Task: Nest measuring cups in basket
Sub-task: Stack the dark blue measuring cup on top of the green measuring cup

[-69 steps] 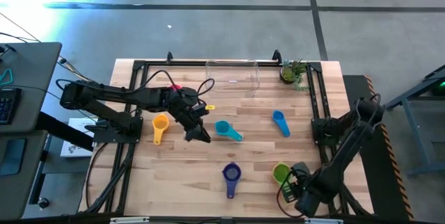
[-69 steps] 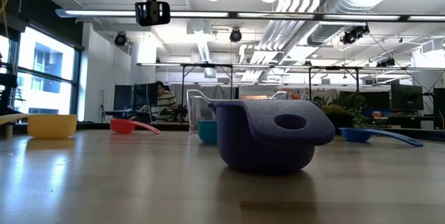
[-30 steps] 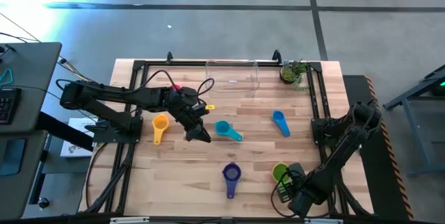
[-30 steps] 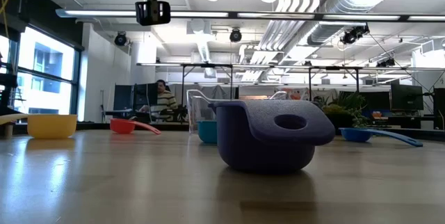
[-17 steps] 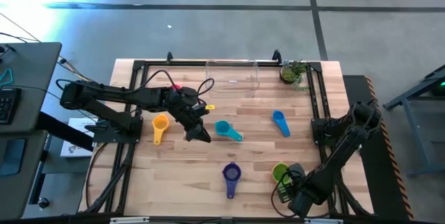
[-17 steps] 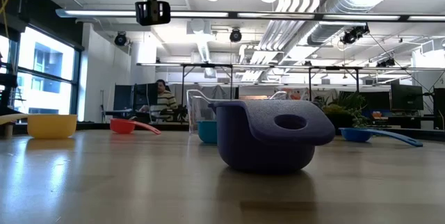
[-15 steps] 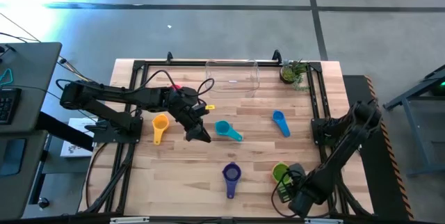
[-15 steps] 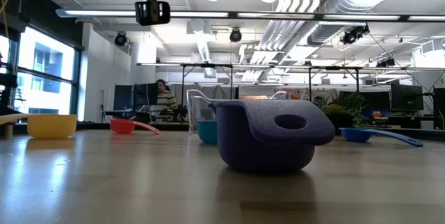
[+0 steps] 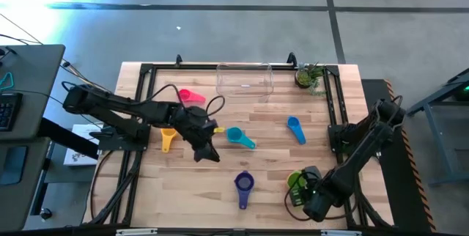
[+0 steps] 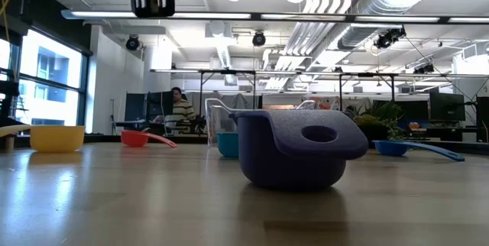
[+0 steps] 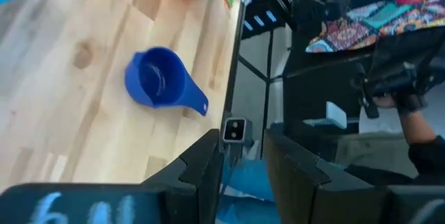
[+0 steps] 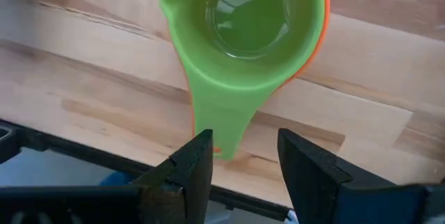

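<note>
The tabletop (image 9: 264,163) was pale butcher-block wood inside a black frame. The basket (image 9: 245,80), a clear rectangular bin with rounded corners, stood empty at the far edge, well beyond both sets of fingers, with a small potted plant (image 9: 308,76) near its right end.

The measuring cups lay scattered, none in the basket. The purple cup (image 9: 243,184) sat just right of and nearer the front than the left gripper (image 9: 209,153), whose fingers (image 11: 201,175) stood apart over bare wood, holding nothing. The yellow cup (image 9: 168,135) lay behind them to the left, the teal cup (image 9: 238,136) just to their right, the pink cup (image 9: 190,96) farther back, and the blue cup (image 9: 294,128) well to the right.

The green cup (image 12: 247,36), nested in an orange one (image 12: 318,36), lay directly ahead of the right gripper (image 12: 240,165); its fingers (image 12: 306,165) were apart, flanking the handle tip without clamping it.
</note>
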